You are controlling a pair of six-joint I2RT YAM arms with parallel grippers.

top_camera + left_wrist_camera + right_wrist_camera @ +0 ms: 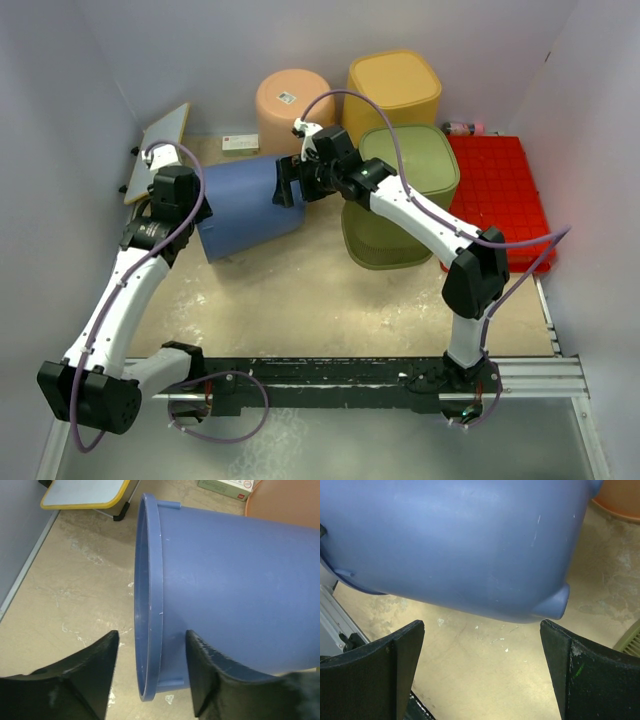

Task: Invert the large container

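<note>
While the large blue container point(245, 205) lies on its side on the beige table point(300, 290), its open mouth faces the left arm and its base faces the right arm. The left gripper point(152, 637) straddles the container's rim, with one finger point(95, 665) outside the mouth and the other against or just beside the outer wall. Its jaws stand partly apart, and no firm pinch on the rim shows. The right gripper point(482, 625) sits at the base end with its jaws spread wide. Its fingers sit just beside the container's rounded wall and hold nothing. Behind the container stand a peach round bin point(293, 105) and a yellow bin point(392, 90), with a small white box point(240, 143) near them. An olive-green bin point(400, 195) sits to the right, beside a red gridded tray point(500, 195). A yellow-edged board point(160, 145) leans at the far left.
</note>
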